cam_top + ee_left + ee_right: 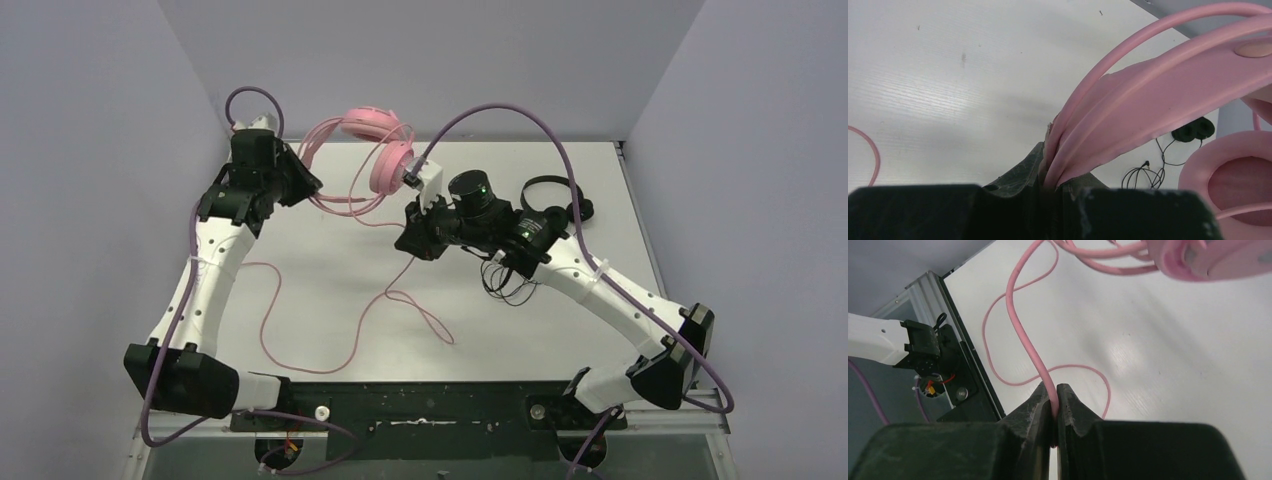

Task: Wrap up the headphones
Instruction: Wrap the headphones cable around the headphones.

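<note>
We are holding the pink headphones [385, 150] near the back of the table [330, 300]. Our left gripper [1052, 175] is pinching their headband [1148, 100]. Our right gripper [1054, 400] is pinching the pink cable [1008, 290]. The black headphones [1193, 131] are lying beside our right arm.

Bright, even light falls from above the table [330, 290]. Shadows on the table are pale and soft. Both wrist views show a white shiny patch on the table. Above it, the pink headphones [1158, 105] look blurry.
</note>
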